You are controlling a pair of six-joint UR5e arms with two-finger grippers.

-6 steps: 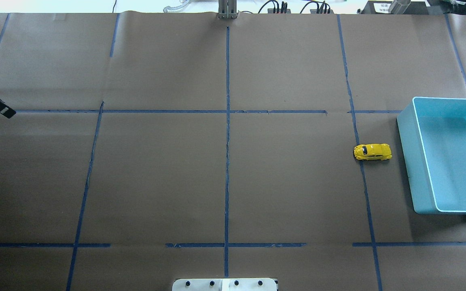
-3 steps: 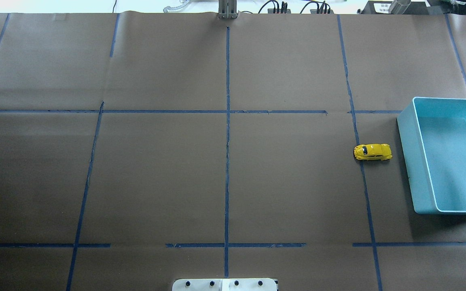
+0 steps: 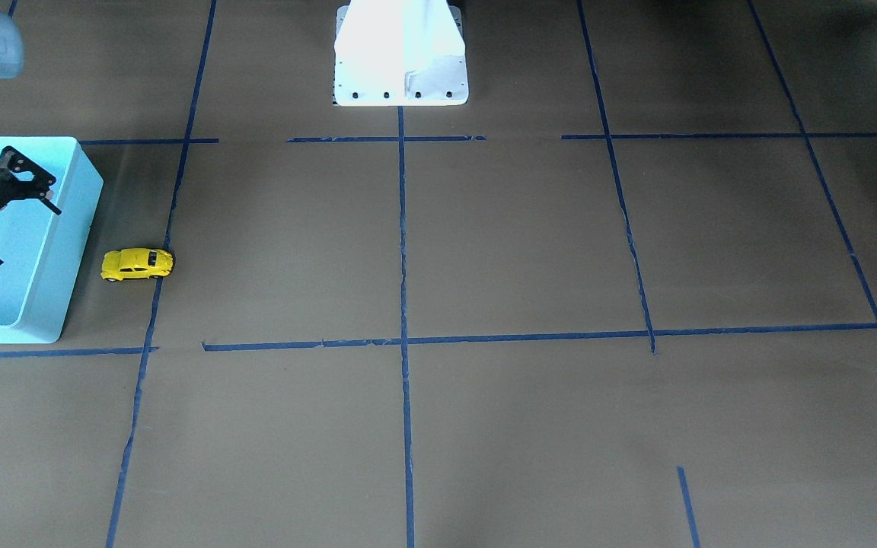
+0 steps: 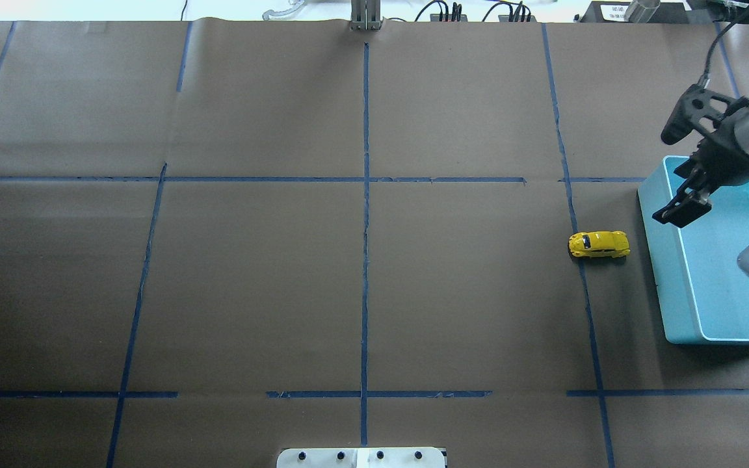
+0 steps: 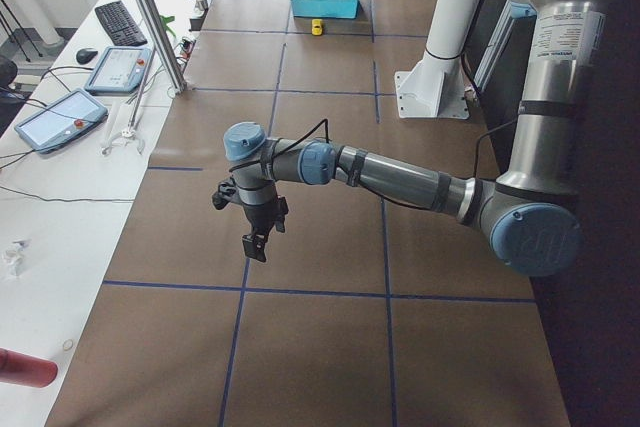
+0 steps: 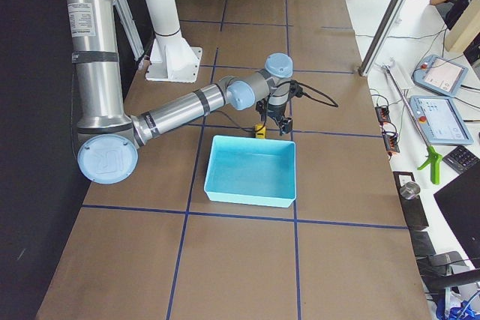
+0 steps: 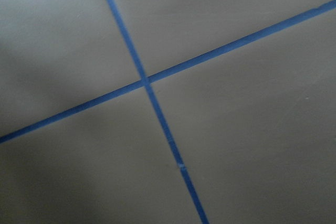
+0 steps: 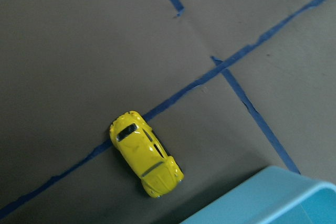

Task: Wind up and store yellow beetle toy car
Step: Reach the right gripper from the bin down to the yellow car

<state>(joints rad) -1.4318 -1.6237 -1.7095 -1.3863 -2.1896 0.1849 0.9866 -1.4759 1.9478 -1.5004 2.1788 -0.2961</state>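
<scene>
The yellow beetle toy car is seen on the table, just past the right gripper, untouched. That gripper's spread jaws are shown only front-facing; the left gripper is open.

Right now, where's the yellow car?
In the overhead view, the yellow beetle toy car sits far right, just left of the light blue bin, not touching it, with one end over a blue tape line.
</scene>
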